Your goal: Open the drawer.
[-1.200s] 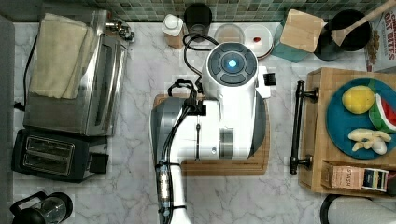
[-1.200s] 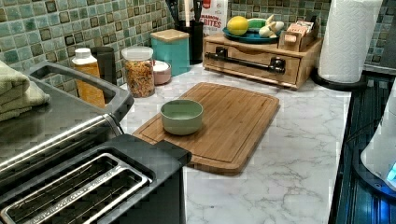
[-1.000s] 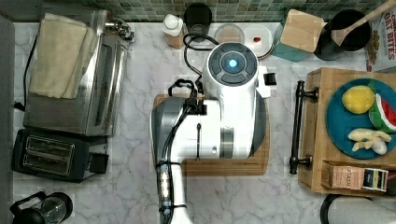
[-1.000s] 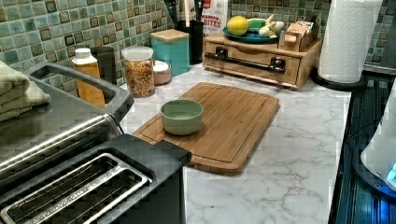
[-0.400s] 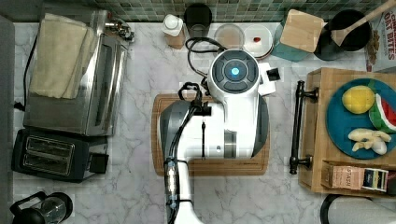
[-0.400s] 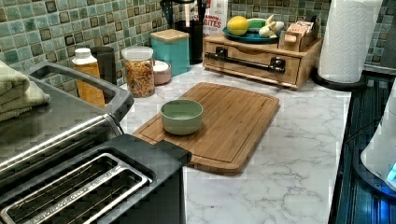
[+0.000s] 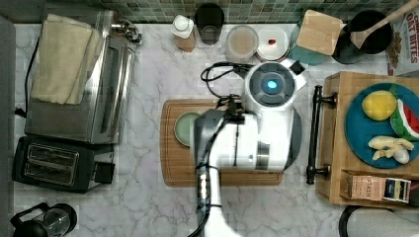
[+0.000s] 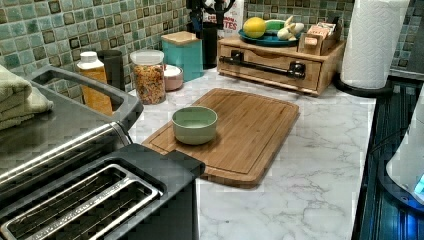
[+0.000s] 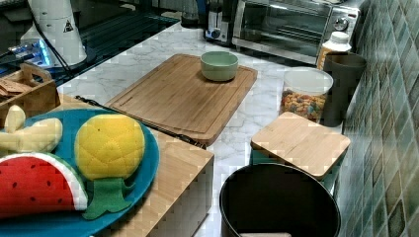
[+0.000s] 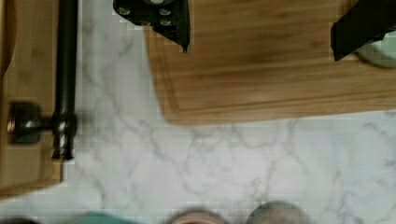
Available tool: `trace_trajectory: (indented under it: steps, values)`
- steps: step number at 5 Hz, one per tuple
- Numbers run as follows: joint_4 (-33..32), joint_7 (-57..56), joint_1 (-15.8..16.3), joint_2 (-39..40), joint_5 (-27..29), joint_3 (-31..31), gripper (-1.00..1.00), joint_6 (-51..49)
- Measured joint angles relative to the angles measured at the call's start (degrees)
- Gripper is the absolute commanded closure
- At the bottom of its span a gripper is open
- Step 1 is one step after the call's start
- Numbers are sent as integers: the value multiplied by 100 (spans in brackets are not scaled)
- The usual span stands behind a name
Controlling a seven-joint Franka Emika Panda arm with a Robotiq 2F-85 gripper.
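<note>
Went across the top view, left to right. Spotted a toaster oven [image 7: 79, 89] at the top view's far left with a folded towel [image 7: 64, 59] on top, plus a black toaster [image 7: 54, 163] just below it in the picture. Then saw a stretch of bare marble counter [image 7: 143, 197].

Found the board [image 7: 170, 148] in the middle, with a green bowl [image 7: 184, 129] sitting on its left end. Couldn't make out much of the board's right part, what with the white arm [image 7: 257, 133] hanging over it.

Just right of the arm, picked out the handle [image 7: 315, 133], a long black bar running up and down the picture, apart from the board with a strip of counter between. Checked the drawer [image 8: 270, 76] in the left view too. Looked pushed all the way in, front flush with its wooden box. Also noticed a blue plate [image 7: 356, 128] of toy fruit and a small tea box [image 7: 375, 187] up on top of that box, at the top view's far right.

In the wrist view, caught the gripper [image 10: 259, 25] above a corner of the board, fingers [image 10: 159, 16] spread wide and holding nothing. Wasn't touching the handle either, just hung near it with a bit of marble in between.
</note>
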Motion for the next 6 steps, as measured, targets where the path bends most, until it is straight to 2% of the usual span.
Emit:
trace_trajectory:
  steps: [2,3,4,6]
  values:
    - [-157,-366,-357,171,-459,-572,-100,671]
    - [-392,-366,-615,160,-477,-681,-100,1382]
    - [-615,-366,-846,179,-469,-689,-100,1558]
    - [-1175,-504,-894,289,-447,-746,-100,2137]
